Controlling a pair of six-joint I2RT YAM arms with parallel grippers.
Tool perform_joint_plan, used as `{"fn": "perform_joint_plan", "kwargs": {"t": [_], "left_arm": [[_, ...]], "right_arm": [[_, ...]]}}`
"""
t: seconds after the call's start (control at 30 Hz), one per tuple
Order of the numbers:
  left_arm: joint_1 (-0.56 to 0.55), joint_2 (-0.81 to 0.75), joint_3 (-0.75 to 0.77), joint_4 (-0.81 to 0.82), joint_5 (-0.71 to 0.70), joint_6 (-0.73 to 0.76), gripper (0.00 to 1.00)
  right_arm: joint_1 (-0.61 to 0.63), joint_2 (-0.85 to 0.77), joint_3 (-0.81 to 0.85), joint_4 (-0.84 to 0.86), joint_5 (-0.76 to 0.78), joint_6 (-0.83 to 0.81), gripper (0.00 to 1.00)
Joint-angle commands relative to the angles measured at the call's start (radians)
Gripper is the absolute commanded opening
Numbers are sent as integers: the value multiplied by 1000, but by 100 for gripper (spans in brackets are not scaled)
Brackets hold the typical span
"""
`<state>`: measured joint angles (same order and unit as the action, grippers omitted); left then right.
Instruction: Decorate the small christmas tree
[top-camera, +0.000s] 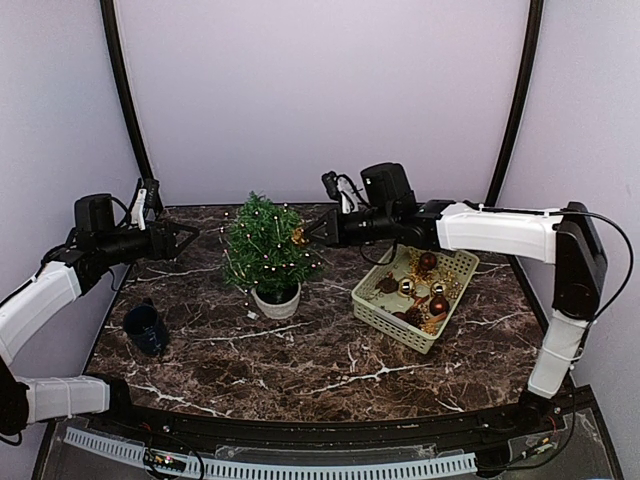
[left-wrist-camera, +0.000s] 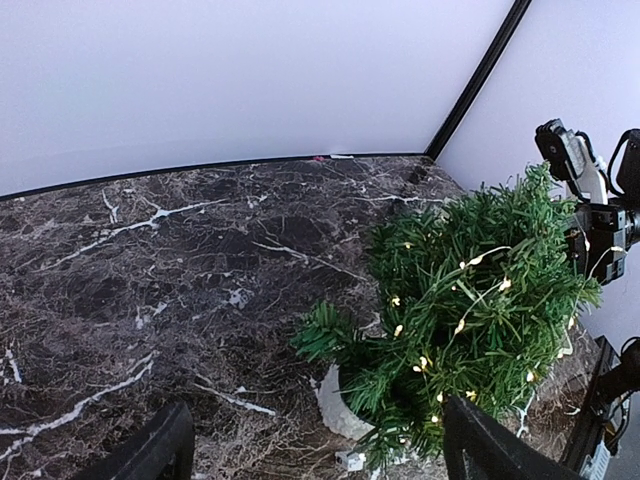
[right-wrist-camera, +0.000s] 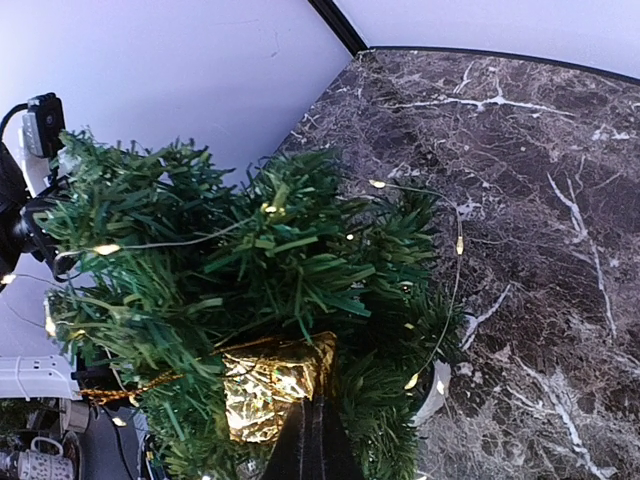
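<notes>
Clearly upright small christmas tree (top-camera: 265, 245); right tool (right-wrist-camera: 312, 408) maybe pinching ornament (right-wrist-camera: 262, 392).

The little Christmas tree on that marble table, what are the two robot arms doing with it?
They are decorating it. The right gripper is shut on a crinkled gold foil ornament, holding it among the branches of the small dark-green artificial tree in a white pot. The left gripper hovers open on the tree's other side, holding nothing. More baubles wait in the beige plastic basket.
</notes>
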<state>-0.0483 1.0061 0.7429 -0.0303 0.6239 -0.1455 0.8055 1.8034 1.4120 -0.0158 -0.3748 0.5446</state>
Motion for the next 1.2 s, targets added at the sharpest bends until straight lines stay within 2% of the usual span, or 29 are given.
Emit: {"fn": "perform_joint_plan", "kwargs": {"t": [0.0,0.3,0.4,0.93,1.03,1.17], "left_arm": [[5,-11,-17,27,32,-2,89],[4,-11,-17,27,35,-4,89],[4,-15,-17,27,29,-3,89],[4,-20,-14,26,20,-2,89],[4,-23,-15,27,17,-3,89],[4,-26,-17,27,17,-4,89]], "right_arm": [[11,23,27,34,-10,4,0],[11,17,33,20,-12,4,0],[11,-9,26,19,-4,-4,10],[8,-185,-62,-91,107,-24,40],[10,-200,-79,-103,138,-28,41],[13,-199,-89,-98,117,-32,35]]}}
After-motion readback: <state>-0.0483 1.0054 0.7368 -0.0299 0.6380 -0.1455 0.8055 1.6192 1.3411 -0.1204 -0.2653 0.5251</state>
